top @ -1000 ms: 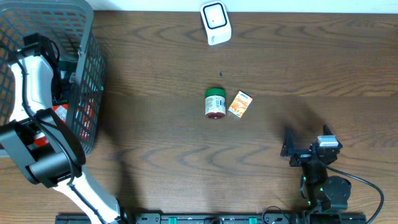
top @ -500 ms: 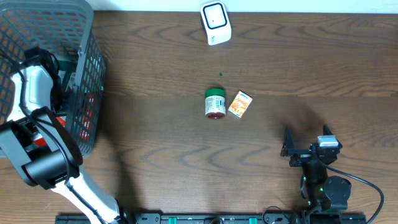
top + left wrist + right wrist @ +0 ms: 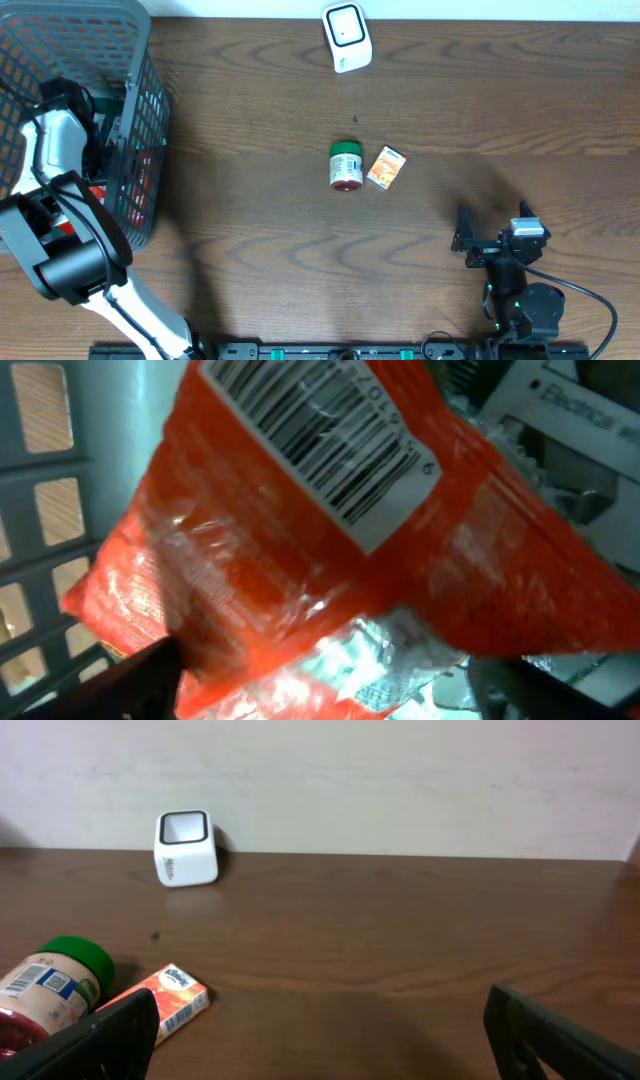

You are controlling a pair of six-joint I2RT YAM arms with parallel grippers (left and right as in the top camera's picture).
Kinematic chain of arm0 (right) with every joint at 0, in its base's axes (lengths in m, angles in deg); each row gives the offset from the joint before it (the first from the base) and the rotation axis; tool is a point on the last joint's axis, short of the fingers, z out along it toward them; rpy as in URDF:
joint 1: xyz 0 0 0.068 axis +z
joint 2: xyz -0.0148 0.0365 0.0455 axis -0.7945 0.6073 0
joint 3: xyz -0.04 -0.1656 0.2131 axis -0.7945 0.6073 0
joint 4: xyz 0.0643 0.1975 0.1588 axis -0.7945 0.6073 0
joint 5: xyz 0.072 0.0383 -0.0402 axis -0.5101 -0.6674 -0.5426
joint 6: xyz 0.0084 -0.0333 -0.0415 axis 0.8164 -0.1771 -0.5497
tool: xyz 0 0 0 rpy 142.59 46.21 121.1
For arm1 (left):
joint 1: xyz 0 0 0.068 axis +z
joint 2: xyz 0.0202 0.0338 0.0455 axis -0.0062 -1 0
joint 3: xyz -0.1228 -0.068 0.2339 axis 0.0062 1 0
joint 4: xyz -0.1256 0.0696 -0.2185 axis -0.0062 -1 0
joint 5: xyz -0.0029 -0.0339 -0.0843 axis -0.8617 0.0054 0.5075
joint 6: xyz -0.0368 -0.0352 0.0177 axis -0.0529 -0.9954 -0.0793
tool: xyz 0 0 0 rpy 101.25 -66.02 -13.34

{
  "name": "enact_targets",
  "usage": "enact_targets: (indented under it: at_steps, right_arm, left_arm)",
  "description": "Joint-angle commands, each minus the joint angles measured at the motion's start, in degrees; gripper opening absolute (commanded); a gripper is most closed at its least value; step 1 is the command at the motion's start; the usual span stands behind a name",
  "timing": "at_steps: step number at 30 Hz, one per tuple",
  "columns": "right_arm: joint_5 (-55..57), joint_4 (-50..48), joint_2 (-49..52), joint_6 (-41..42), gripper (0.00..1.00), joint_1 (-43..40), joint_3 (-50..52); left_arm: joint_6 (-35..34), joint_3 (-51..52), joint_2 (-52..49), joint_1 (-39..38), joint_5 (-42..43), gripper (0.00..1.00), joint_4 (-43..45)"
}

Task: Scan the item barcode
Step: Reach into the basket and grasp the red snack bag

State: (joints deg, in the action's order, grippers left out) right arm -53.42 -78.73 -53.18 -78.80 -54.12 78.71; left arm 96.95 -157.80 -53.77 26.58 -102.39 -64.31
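The left end effector (image 3: 335,682) stands wide inside the basket (image 3: 140,120), close over an orange packet (image 3: 300,560) with its barcode (image 3: 320,445) showing. The right end effector (image 3: 315,1020) is wide and empty, high over the worktop (image 3: 250,250), well apart from the scanner (image 3: 347,37).

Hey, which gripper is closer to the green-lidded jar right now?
Right. The right gripper sits open, front-right of the green-lidded jar; the left gripper is farther off, down inside the gray basket.

Left claw (image 3: 340,685) dipped deeper — into the basket (image 3: 140,60).
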Motion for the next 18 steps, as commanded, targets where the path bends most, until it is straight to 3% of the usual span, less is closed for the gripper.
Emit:
enact_targets:
  at_steps: [1,4,8,11,13,18]
  right_arm:
    - [-0.3,0.2,-0.3,0.7,0.99,0.2,0.1]
    - [-0.3,0.2,-0.3,0.7,0.99,0.2,0.1]
    - [-0.3,0.2,-0.3,0.7,0.99,0.2,0.1]
    - [-0.3,0.2,-0.3,0.7,0.99,0.2,0.1]
    - [-0.3,0.2,-0.3,0.7,0.99,0.2,0.1]
    - [-0.3,0.2,-0.3,0.7,0.99,0.2,0.1]
  left_arm:
    - [-2.3,1.2,0.0,1.6,2.8,0.77,0.9]
    - [-2.3,1.2,0.0,2.2,3.1,0.68,1.1]
    - [-2.3,1.2,0.0,2.6,3.1,0.39,1.1]
    - [-2.3,0.9,0.0,2.6,3.1,0.27,1.1]
    - [-2.3,-0.3,0.0,2.6,3.1,0.14,0.5]
    - [-2.3,-5.1,2.4,2.4,3.1,0.07,-2.0]
